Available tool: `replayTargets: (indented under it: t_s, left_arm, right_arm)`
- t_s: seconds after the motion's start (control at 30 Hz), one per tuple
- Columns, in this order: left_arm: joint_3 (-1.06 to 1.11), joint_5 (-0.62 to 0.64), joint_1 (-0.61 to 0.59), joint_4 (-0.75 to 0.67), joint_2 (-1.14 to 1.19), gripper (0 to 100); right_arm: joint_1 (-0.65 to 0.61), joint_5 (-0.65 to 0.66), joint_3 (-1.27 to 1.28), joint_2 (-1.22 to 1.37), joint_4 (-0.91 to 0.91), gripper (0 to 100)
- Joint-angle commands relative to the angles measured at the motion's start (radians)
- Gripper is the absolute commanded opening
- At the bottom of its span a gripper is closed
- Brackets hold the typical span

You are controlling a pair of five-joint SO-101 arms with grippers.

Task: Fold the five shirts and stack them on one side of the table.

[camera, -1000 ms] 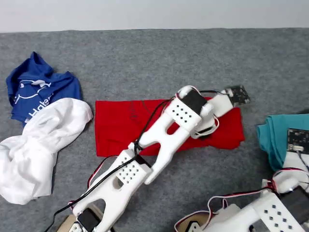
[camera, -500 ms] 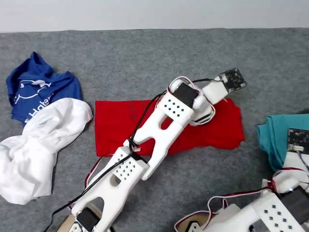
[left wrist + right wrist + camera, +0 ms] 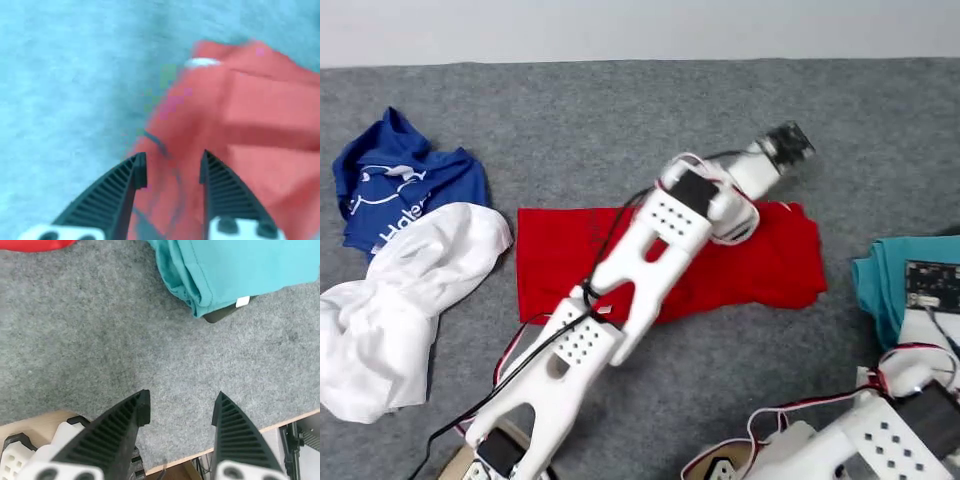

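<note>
Left wrist view: I see my left pincer [image 3: 172,167] spread over an edge of the red shirt [image 3: 250,110]; right wrist view: right pincer [image 3: 180,407] spread above the table [image 3: 75,340] near the teal shirt [image 3: 235,265].

Grey mat [image 3: 620,120] lies open beyond the red shirt [image 3: 555,265]; white shirt [image 3: 400,300] and blue shirt [image 3: 390,190] block one end

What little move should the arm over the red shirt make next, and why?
Probably lower and pinch the cloth. The left gripper is open above the edge of the red shirt, with red fabric showing in its gap. The shirt lies as a wide strip on the grey mat, so it likely needs another fold.
</note>
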Motion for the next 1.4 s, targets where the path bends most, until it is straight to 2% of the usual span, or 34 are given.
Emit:
replayTargets:
  t_s: [0.0,0.13,0.2,0.33,0.4,0.57,0.77,1.0,1.37]
  left_arm:
    - [-0.163,0.091,-0.083,0.000,-0.018,18]
    - [-0.366,0.146,-0.170,0.100,-0.020,18]
    - [-0.357,0.167,-0.209,0.152,-0.064,17]
    - [-0.357,0.196,-0.282,0.318,-0.178,8]
    - [-0.349,0.195,-0.316,0.351,-0.210,3]
    - [-0.219,0.198,-0.436,0.351,-0.313,0]
    - [0.168,0.198,-0.453,0.351,-0.539,0]
    - [0.636,0.195,-0.436,0.313,-0.801,0]
    - [1.185,0.193,-0.433,0.057,-1.048,0]
  right_arm:
    - [-0.038,-0.011,-0.006,-0.004,-0.007,21.6]
    - [-0.120,-0.012,-0.006,-0.002,-0.010,21.6]
    - [-0.189,-0.034,-0.006,-0.002,-0.024,21.6]
    - [-0.354,-0.129,-0.006,0.001,-0.068,21.5]
    - [-0.455,-0.176,-0.006,0.010,-0.088,21.5]
    - [-0.677,-0.305,-0.014,0.157,-0.124,20.4]
    - [-0.851,-0.324,-0.021,0.386,-0.237,12.7]
    - [-0.877,-0.322,-0.206,0.677,-0.340,11.7]
    - [-0.748,-0.321,-0.535,1.239,-0.414,11.7]
